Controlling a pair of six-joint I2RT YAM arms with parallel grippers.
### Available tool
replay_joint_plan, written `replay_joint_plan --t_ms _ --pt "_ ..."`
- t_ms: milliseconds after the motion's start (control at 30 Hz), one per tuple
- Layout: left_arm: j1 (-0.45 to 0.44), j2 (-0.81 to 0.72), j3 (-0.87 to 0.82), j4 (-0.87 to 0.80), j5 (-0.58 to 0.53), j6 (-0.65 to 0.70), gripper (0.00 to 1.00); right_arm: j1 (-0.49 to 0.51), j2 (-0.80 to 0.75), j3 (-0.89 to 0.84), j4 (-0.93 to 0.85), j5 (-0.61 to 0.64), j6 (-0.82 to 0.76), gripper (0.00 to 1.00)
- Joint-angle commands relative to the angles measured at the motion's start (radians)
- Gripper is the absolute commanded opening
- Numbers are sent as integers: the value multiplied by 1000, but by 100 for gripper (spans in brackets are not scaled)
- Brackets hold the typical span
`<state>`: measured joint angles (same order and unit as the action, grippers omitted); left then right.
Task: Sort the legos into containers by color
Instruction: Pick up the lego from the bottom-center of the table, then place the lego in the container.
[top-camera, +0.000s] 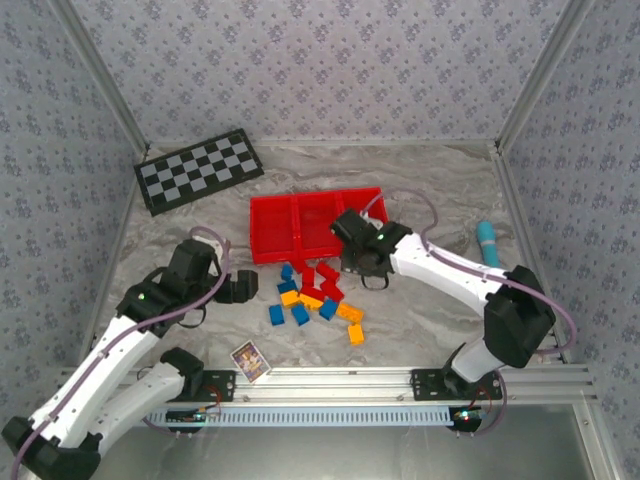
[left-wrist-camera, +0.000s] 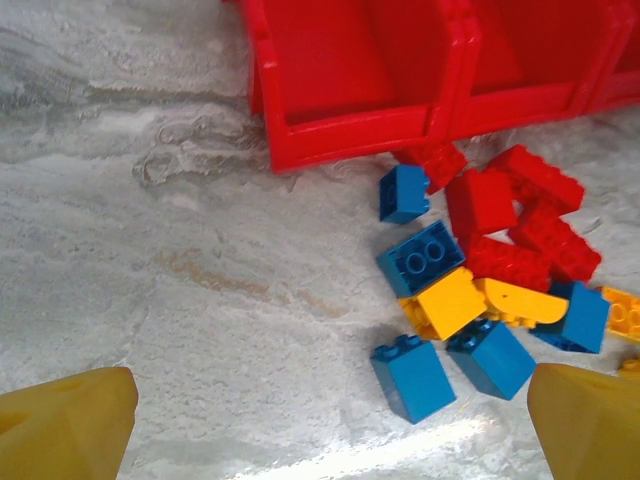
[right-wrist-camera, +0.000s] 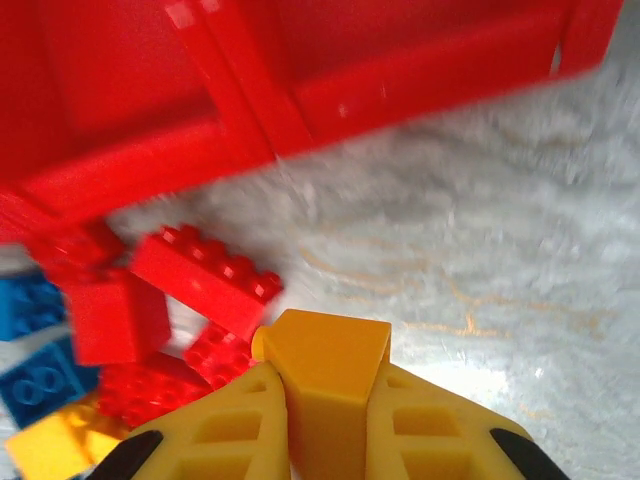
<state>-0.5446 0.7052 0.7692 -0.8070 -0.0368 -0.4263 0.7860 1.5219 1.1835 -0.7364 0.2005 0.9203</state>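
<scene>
"Where does everything stand?"

"The red tray (top-camera: 275, 228) lies just beyond the pile of legos (top-camera: 315, 295); my left gripper (left-wrist-camera: 325, 425) gapes wide and empty; my right gripper (right-wrist-camera: 330, 395) pinches an orange-yellow brick (right-wrist-camera: 322, 350) beside the pile."

"And the risk?"

"The brick juts past my fingertips; I judge it could twist loose, or clip the tray's near wall."
</scene>
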Motion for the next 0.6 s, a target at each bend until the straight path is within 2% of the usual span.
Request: replay_joint_plan --t_ms 0,133,267,400,500,567 --pt "-3 -64 -20 43 26 15 100 -73 -10 102 -33 59 -141 11" --pt "-6 -103 -30 59 42 12 100 -191 45 202 6 -5 -253 11" --pt "-6 -121 -29 70 60 17 100 -266 186 354 -23 -44 -372 11" --pt "-17 -140 -32 71 56 17 100 -309 318 463 -38 -97 -428 13" --pt "-30 -145 -34 72 37 15 100 -315 388 501 -51 -91 -438 15" --pt "-40 -144 -34 69 34 15 100 -316 409 497 -54 -79 -432 23"
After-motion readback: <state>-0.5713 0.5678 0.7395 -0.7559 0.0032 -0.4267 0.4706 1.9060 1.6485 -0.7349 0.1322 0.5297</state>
